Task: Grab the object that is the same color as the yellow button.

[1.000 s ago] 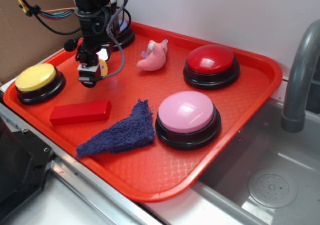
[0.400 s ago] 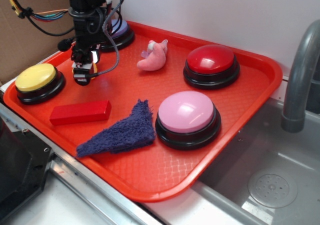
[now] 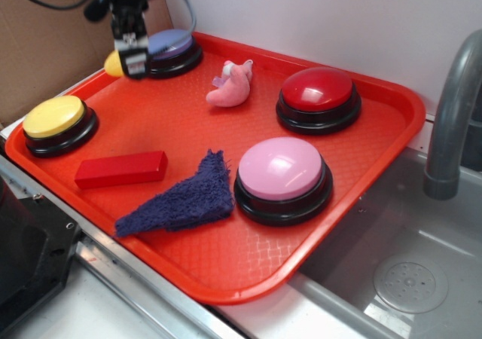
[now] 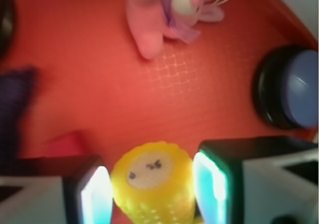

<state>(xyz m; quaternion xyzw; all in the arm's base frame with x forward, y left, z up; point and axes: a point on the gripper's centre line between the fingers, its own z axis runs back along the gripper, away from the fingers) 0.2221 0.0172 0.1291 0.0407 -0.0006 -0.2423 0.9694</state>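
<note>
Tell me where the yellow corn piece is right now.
The corn piece sits between the gripper fingers, lifted above the tray's back left, beside the blue-purple button.

I see an orange-red tray beside a sink. On it sit the yellow button, a blue-purple button, a red button and a pink button. A red block, a purple cloth and a pink plush toy lie between them.

White wall behind; steel sink alongside.
</note>
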